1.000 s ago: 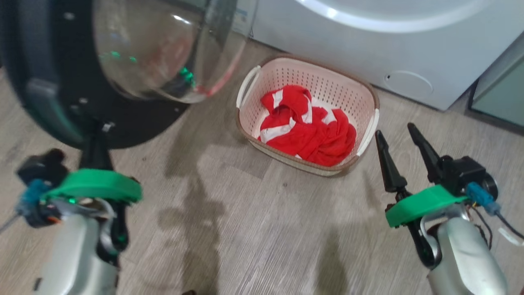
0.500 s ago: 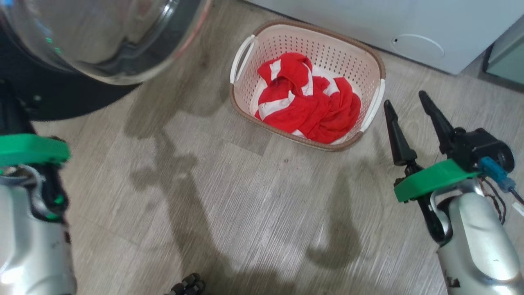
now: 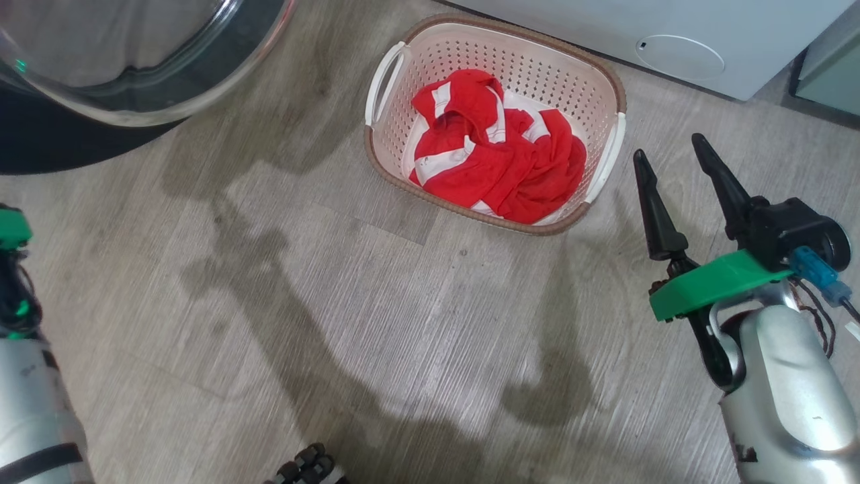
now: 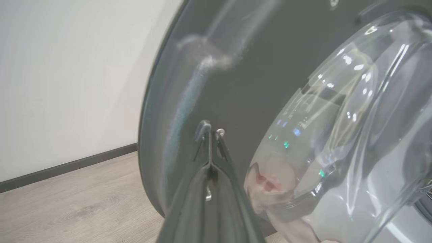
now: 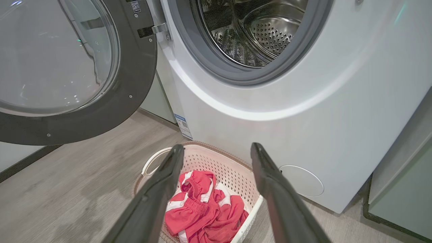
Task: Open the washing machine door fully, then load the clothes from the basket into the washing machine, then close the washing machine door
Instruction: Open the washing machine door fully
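The washing machine door (image 4: 270, 67) stands swung open to the left, its clear bowl at the head view's top left (image 3: 121, 60). My left gripper (image 4: 207, 135) is shut with nothing in it, its tips at the door's black rim. The cream basket (image 3: 537, 50) sits on the floor before the white washing machine (image 3: 672, 33), with the red and white clothes (image 3: 497, 154) heaped inside. My right gripper (image 3: 665, 146) is open, just right of the basket. From its wrist, the right gripper (image 5: 216, 148) hangs above the basket (image 5: 219, 158) and clothes (image 5: 202, 206), facing the machine (image 5: 303, 118).
The steel drum (image 5: 263, 27) is open behind its grey gasket. A pale green cabinet (image 5: 401, 189) stands right of the machine. Grey wood floor (image 3: 336, 302) spreads between the arms. A white wall (image 4: 67, 84) with a dark skirting lies beyond the door.
The head camera has shifted. Against the basket, the door and my left arm have gone further left, the arm now at the picture's edge. The right gripper stays open beside the basket.
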